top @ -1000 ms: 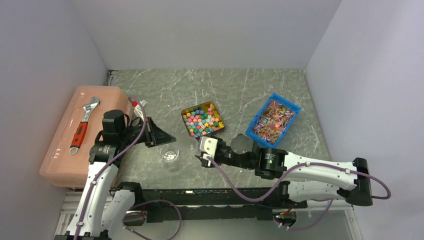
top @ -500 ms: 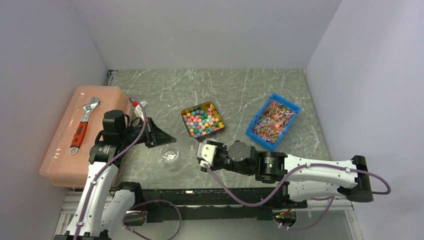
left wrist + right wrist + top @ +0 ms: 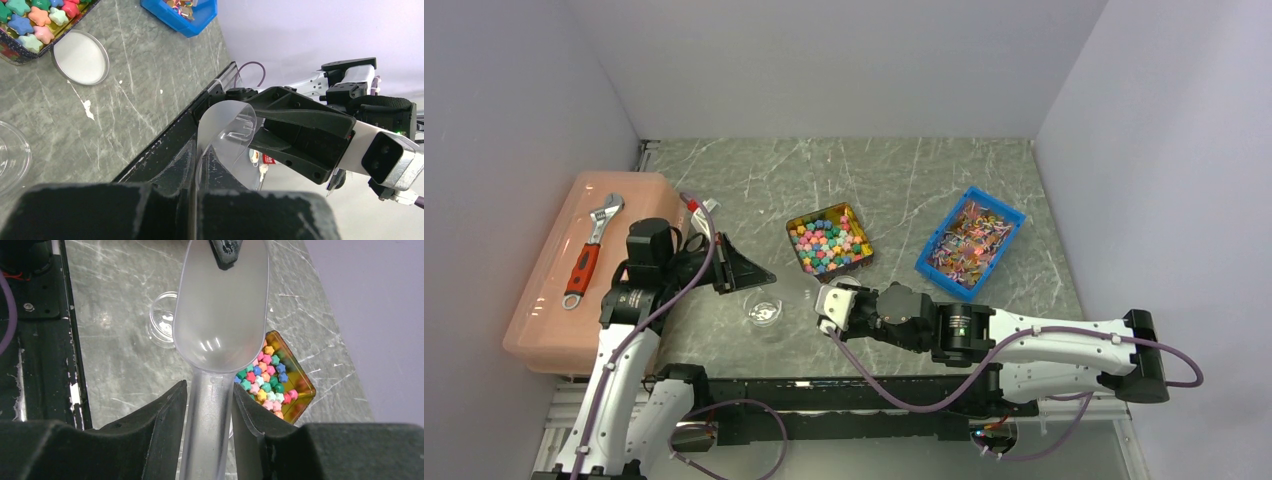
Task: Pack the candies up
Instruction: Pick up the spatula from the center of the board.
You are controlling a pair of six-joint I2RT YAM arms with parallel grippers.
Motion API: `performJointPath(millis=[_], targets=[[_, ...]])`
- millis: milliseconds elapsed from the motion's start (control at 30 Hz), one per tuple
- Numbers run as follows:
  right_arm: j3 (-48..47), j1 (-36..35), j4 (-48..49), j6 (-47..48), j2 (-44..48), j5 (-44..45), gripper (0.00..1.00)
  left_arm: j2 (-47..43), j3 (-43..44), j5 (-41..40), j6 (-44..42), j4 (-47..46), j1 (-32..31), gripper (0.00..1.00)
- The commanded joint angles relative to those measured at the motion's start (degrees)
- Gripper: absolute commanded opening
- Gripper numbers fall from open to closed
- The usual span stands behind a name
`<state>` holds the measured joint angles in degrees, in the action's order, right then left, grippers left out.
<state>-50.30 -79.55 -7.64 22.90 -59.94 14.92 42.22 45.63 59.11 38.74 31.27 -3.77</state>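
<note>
The candies (image 3: 827,243) are small pastel stars filling an open gold tin (image 3: 860,228) mid-table; they also show in the right wrist view (image 3: 265,377) and the left wrist view (image 3: 30,20). My right gripper (image 3: 825,310) (image 3: 209,390) is closing on the handle of a clear plastic scoop (image 3: 220,315), which is empty. My left gripper (image 3: 759,275) (image 3: 197,150) is shut on the thin far rim of the scoop's bowl (image 3: 227,127). The scoop hangs between both grippers, above the table near the tin. A clear round dish (image 3: 764,310) (image 3: 159,320) lies below it.
A blue bin (image 3: 1004,212) of small mixed wrapped items stands right of the tin. A pink lidded box (image 3: 544,300) with a red-handled wrench (image 3: 589,250) lies at the left. A white round lid (image 3: 81,56) lies beside the tin.
My right arm has barely moved. The left arm has barely moved.
</note>
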Motion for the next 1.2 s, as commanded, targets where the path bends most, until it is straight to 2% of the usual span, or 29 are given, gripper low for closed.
performJointPath(millis=[0, 267, 767, 933, 1033, 1167], targets=[[-1.44, -0.61, -0.09, 0.21, -1.01, 0.99, 0.38, -0.29, 2.8, 2.32, 1.45, -2.0, 0.25, 0.0], [-1.82, -0.61, 1.69, 1.15, -2.47, 0.52, 0.34, -0.47, 2.14, 2.99, 1.8, -2.48, 0.25, 0.0], [-3.22, -0.61, 3.33, 1.66, -4.47, -4.4, 0.32, -0.29, 1.57, 3.88, 1.18, -2.36, 0.25, 0.0], [-3.48, -0.61, 3.86, 1.71, -4.51, -5.91, 0.18, -0.14, 1.4, 4.32, 0.91, -2.33, 0.25, 0.0], [-3.57, -0.59, 4.02, 1.6, -4.11, -6.43, 0.01, 0.1, 1.37, 4.11, 0.19, -1.61, 0.25, 0.0], [-2.95, -0.61, 4.16, 0.97, -2.84, -6.73, 0.0, 0.36, 1.39, 3.63, -0.31, -1.22, 0.25, 0.05]])
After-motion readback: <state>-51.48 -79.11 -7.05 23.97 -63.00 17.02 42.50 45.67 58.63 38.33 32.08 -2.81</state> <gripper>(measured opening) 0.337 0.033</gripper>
